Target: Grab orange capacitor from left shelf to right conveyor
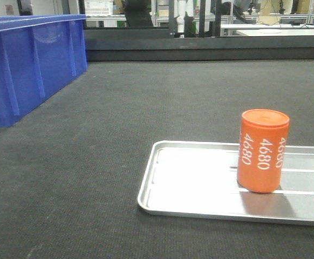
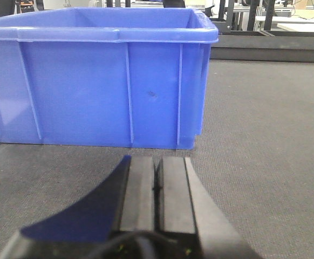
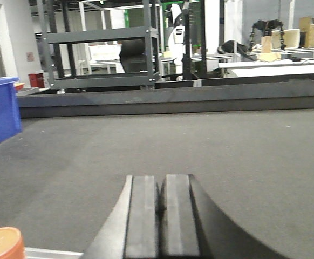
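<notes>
Plainly, the orange capacitor [image 1: 263, 150] already stands upright in a small shallow silver tray [image 1: 162, 186] lying on the dark belt [image 1: 146, 102], and neither arm holds it. The left gripper [image 2: 156, 186] has its jaws pressed together on nothing, facing the blue bin [image 2: 100, 75]. The right gripper [image 3: 159, 218] is likewise closed and empty, low over the belt, with the capacitor's top [image 3: 3, 244] just showing at its lower left.

The main risk, as I judge it, is a knock: a closed right gripper swinging left could clip the tall can and tip it, and it would roll off the tray's low rim. A metal shelf is in view in the background. The bin sits well apart on the left side of the belt, and nothing else crowds the can.
</notes>
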Motion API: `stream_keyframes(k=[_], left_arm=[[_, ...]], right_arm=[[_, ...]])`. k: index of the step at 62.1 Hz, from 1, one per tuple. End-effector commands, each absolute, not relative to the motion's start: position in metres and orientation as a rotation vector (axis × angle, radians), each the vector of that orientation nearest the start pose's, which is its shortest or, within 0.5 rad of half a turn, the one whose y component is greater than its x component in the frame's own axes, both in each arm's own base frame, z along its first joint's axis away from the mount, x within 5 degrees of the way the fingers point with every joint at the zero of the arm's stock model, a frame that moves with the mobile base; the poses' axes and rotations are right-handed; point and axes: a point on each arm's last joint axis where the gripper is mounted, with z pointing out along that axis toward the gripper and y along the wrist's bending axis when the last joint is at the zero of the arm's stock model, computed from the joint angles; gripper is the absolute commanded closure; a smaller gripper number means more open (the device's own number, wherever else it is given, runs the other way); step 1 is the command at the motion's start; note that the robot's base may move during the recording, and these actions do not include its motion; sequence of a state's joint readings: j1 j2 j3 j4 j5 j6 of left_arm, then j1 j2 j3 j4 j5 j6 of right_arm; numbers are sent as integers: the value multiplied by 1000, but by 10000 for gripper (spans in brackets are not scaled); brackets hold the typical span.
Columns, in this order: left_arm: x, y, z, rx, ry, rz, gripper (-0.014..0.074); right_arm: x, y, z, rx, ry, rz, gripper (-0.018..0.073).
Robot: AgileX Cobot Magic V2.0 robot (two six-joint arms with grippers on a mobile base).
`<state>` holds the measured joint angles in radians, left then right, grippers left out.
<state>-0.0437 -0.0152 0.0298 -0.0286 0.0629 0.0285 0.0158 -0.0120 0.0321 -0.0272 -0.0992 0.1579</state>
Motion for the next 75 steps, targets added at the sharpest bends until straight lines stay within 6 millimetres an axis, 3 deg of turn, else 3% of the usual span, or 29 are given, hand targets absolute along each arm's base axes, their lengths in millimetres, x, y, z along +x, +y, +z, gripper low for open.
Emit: stream_keyframes(k=[1,75], left_arm=[[57,-3,197,28,1491,-46,722],[57,-3,197,28,1491,-46,722]], right_arm=[[51,0,227,85,1281,101,505],[50,-4,230,151,1245,70,505]])
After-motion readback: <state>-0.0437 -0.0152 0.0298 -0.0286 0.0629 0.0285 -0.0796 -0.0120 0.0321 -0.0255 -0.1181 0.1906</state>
